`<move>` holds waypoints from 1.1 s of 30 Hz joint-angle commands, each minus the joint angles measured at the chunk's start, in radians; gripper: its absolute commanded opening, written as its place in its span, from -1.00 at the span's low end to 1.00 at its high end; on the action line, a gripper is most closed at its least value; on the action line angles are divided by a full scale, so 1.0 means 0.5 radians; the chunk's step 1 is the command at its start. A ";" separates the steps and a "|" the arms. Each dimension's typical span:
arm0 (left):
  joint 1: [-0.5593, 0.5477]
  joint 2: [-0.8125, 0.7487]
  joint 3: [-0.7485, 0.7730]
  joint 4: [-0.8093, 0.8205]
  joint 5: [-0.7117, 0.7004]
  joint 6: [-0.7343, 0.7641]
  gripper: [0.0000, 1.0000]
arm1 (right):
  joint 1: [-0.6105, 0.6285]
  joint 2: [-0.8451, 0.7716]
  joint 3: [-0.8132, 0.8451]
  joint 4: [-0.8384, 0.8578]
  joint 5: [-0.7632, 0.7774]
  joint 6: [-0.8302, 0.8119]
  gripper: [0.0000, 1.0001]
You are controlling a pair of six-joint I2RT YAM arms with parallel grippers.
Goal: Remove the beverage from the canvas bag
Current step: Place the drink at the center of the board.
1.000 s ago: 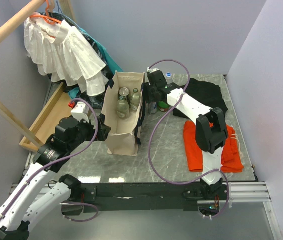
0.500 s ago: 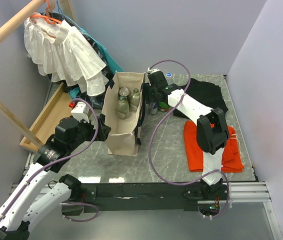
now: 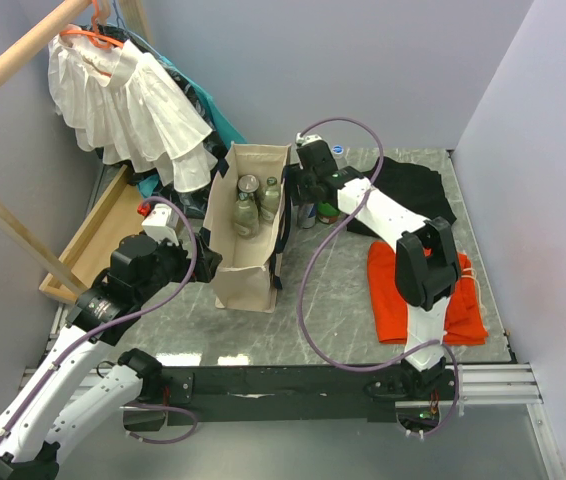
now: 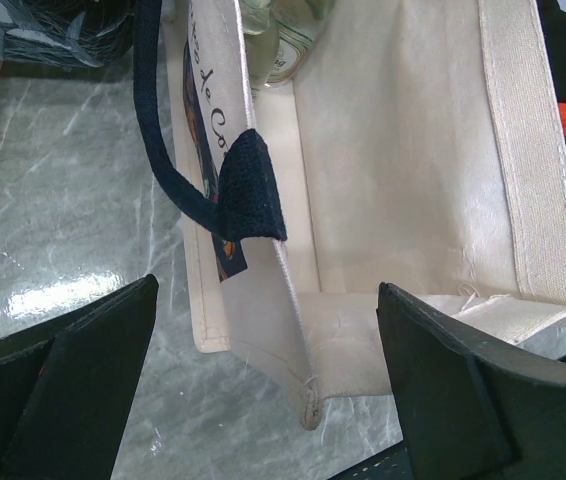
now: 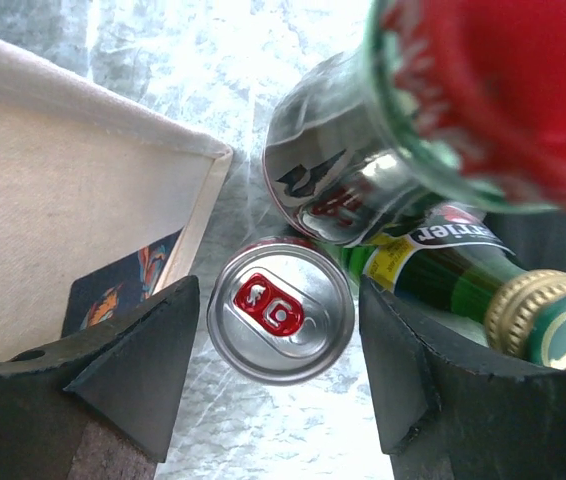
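Standing on the gray table point(image 3: 343, 290), the canvas bag point(image 3: 243, 278) is a bit left of the middle in the top view. It is open at the top. Two glass bottles point(image 3: 247, 208) stand inside it, near its far end.

The right claw point(image 5: 278, 292) is just to the right of the bag in the top view, pointing down. In the right wrist view its two fingers stand apart, one at the lower left and one at the lower right. A silver can point(image 5: 281, 312) with a red tab stands upright on the table between them. A thin gap shows on each side of the can, so the claw is let go and holds nothing. The can is outside the bag, just beside the bag's corner.

Close to the can are a green bottle point(image 5: 443, 285) with a gold cap, and a clear glass bottle, its red cap point(image 5: 493, 90) in the upper right, blurry and very near the camera.

The left claw point(image 4: 265, 290) is spread wide too. In the left wrist view the near wall of the bag and a dark blue strap point(image 4: 248, 185) lie between its fingers, but the fingers do not pinch them.

An orange cloth point(image 3: 391, 300) and a black cloth point(image 3: 413, 185) lie on the right side of the table.
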 commanded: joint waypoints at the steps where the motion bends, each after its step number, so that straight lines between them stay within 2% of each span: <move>1: -0.011 -0.016 -0.010 0.043 -0.019 -0.007 0.93 | 0.008 -0.185 0.023 0.061 0.036 -0.017 0.43; 33: -0.011 -0.013 -0.010 0.049 0.005 -0.001 0.93 | 0.183 -0.531 0.158 -0.102 0.183 -0.118 0.49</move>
